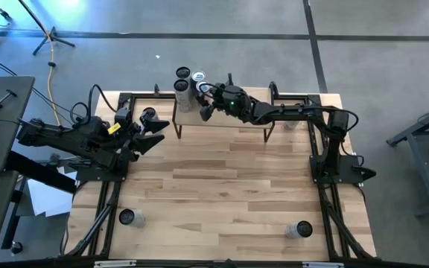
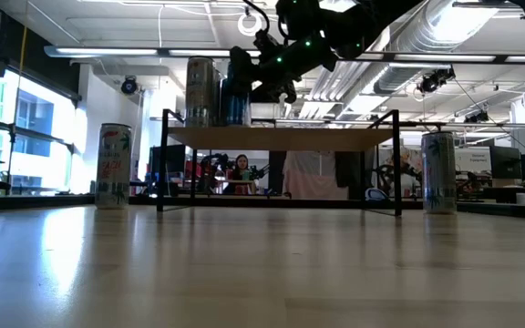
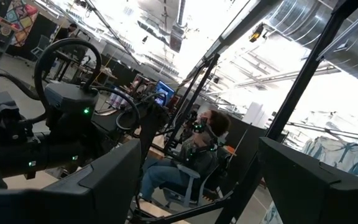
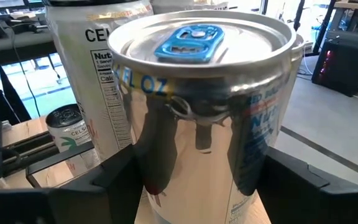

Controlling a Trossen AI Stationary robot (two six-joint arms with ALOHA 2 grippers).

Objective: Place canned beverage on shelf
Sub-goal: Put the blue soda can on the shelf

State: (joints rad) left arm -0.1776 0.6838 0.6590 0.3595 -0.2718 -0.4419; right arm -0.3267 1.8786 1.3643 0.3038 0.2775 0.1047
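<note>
The shelf stands at the table's far middle. Four tall cans stand on its left end. One is a white can. Beside it is a silver can with a blue tab, and its base rests on the board. My right gripper reaches level over the shelf from the right. Its fingers stand open, close on either side of the silver can's body. My left gripper waits open and empty over the table's left side, pointing slightly upward. My right gripper's fingers lie level along the silver can's two sides, about halfway up. I cannot tell whether they touch it. The can stands upright on the shelf board.
One can stands on the table left of the shelf's legs and another right of them. Two more can tops show near the near edge. A person sits in the room beyond the table.
</note>
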